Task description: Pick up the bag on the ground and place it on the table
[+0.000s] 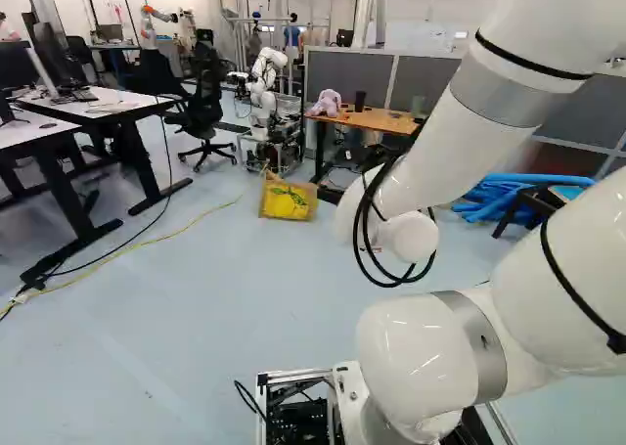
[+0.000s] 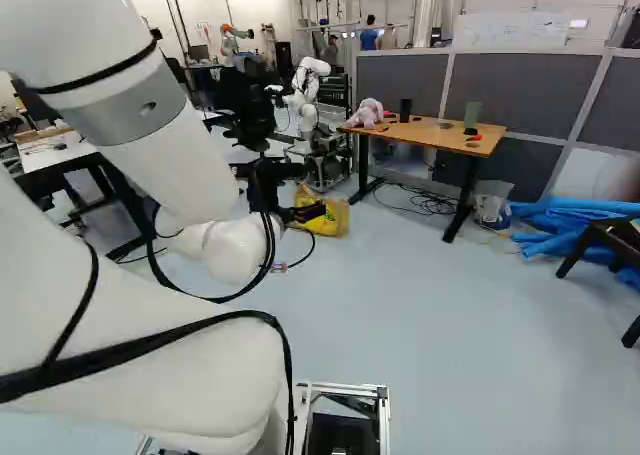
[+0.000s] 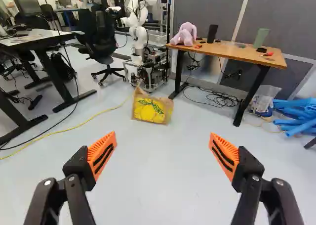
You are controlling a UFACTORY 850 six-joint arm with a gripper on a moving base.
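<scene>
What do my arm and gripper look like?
The arm is glossy white with rounded joints, grey bands, black straps and looping black cables. The gripper is black with visible bolts; its two fingers carry orange pads with dark slots.

In the left base view we find the bag (image 1: 286, 201) on the floor (image 1: 210, 298), before another robot (image 1: 265, 80), with a desk (image 1: 125, 103) and a chair (image 1: 204, 95) to its left, and to its right the table (image 1: 377, 120), bearing a soft toy (image 1: 327, 103), a partition (image 1: 344, 76) behind and tubes (image 1: 489, 199) farther right.
</scene>
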